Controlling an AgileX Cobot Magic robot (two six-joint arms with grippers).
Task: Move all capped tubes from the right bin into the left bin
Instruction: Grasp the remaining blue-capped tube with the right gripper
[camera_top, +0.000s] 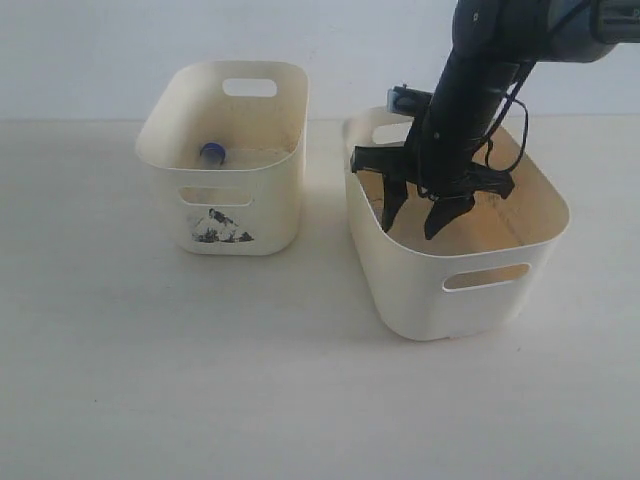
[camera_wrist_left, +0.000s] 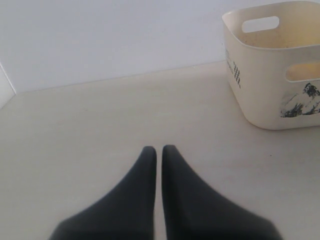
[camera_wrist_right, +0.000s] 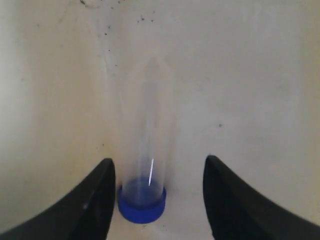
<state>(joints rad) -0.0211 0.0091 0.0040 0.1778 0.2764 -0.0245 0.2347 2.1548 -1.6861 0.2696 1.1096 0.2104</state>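
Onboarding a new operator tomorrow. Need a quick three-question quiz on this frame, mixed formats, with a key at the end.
1. True or false: the right gripper is shut on a tube.
2. The tube lying between its jaws has a cap that is: A orange, B blue, C white.
3. What can be seen inside the left bin?
Key: 1 false, it is open, down in the right bin; 2 B; 3 one blue-capped tube.

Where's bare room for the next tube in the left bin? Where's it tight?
Left bin: floor looks bare right of the blue-capped tube by its left wall. Table before both bins is free. Tight: right bin, where the open right gripper straddles another tube.
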